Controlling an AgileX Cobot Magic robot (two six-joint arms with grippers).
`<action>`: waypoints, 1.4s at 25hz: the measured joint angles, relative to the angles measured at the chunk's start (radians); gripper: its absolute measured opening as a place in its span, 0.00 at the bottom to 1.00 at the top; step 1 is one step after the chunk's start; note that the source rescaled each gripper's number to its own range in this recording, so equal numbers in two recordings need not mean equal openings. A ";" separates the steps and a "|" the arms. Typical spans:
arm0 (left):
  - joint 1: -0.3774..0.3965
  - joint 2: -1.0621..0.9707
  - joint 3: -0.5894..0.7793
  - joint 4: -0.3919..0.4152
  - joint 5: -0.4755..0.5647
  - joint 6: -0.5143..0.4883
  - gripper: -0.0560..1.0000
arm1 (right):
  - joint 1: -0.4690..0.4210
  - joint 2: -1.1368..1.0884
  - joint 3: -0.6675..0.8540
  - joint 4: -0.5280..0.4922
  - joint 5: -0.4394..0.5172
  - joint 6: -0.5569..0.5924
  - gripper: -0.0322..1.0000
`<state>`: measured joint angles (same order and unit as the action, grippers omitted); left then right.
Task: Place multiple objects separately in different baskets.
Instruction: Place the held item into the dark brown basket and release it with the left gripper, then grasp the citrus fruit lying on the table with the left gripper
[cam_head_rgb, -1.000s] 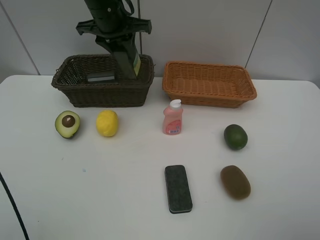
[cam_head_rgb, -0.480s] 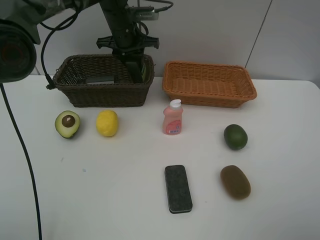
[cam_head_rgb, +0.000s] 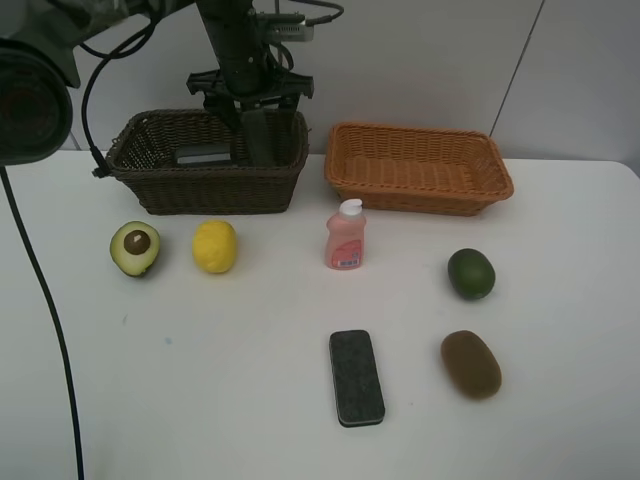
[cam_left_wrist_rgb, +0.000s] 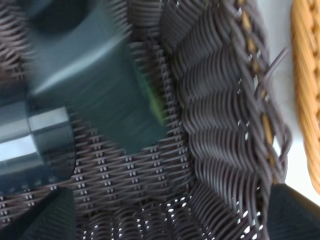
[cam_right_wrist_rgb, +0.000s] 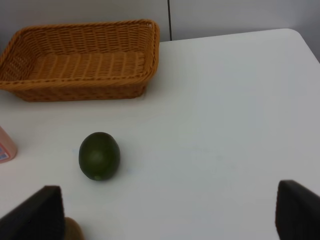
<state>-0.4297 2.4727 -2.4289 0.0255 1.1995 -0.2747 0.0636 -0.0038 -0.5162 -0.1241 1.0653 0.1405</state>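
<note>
Blur smears pump bottle (cam_left_wrist_rgb: 95, 85) in dark basket (cam_left_wrist_rgb: 225, 125); left hand (cam_left_wrist_rgb: 170, 215), right hand (cam_right_wrist_rgb: 167, 212) both spread.

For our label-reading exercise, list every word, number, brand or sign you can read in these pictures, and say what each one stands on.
No text can be read in any view.
pink white-capped bottle: a darker label low on its front, print too small to read.
dark green pump bottle: a yellow-green strip on its side, blurred, nothing legible.
Nothing else shows any marking.
</note>
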 joint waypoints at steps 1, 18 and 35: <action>0.001 -0.001 -0.014 -0.004 0.001 -0.006 1.00 | 0.000 0.000 0.000 0.000 0.000 0.000 1.00; -0.051 -0.514 0.576 -0.220 -0.002 -0.024 1.00 | 0.000 0.000 0.000 0.001 0.000 0.000 1.00; -0.016 -0.538 1.196 -0.056 -0.369 -0.099 1.00 | 0.000 0.000 0.000 0.001 0.000 0.000 1.00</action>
<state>-0.4457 1.9350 -1.2326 -0.0301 0.8305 -0.3738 0.0636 -0.0038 -0.5162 -0.1232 1.0653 0.1405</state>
